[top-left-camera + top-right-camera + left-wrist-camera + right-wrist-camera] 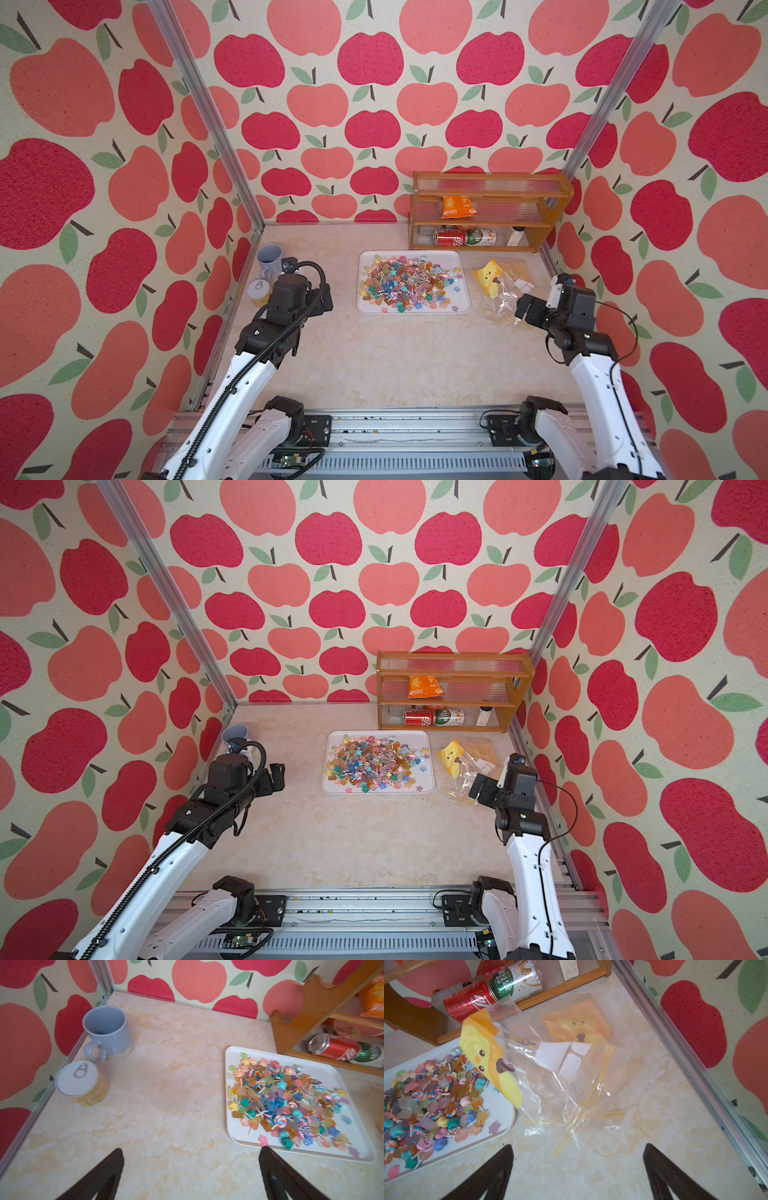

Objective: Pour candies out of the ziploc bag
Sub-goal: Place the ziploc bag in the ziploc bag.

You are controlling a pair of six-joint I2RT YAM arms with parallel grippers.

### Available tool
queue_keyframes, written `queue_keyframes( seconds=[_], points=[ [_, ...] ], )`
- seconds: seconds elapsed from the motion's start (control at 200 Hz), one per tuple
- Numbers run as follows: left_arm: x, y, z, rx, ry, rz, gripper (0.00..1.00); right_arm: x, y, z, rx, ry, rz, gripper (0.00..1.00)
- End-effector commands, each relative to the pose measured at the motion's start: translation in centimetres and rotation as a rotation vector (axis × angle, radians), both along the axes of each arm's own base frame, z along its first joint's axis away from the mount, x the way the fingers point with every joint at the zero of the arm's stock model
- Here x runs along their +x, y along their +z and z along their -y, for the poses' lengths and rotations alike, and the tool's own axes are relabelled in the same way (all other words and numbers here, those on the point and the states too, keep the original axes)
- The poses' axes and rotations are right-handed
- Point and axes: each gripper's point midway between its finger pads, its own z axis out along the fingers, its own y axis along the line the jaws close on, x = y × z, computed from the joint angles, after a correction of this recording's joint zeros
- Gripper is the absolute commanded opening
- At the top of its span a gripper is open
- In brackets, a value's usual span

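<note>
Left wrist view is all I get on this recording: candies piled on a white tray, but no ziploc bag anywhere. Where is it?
Observer: The ziploc bag lies on the table beside the tray, on the right arm's side.
Operator: Anything inside it?
Observer: In the right wrist view I see no candies in it, only white labels and a yellow face print.
Operator: Is the right gripper holding it?
Observer: No. The right gripper is open next to the bag, gripping nothing.
</note>
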Motion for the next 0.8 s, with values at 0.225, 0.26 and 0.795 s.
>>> queue_keyframes(
  seconds=[0.225, 0.26, 0.795],
  points=[
    [-0.2, -2.2, -5.8, 0.274, 0.229, 0.086, 0.99, -0.6, -5.0, -0.7, -0.221, 0.087, 0.166, 0.99],
    [-0.3, -3.1, -6.0, 0.293, 0.236, 0.075, 0.99, -0.5, -5.0, -1.2, -0.226, 0.111, 0.166, 0.99],
    [-0.4, -9.7, -8.5, 0.221, 0.304, 0.076, 0.99, 3.2, -3.0, -0.6, -0.376, 0.064, 0.332, 0.99]
  ],
)
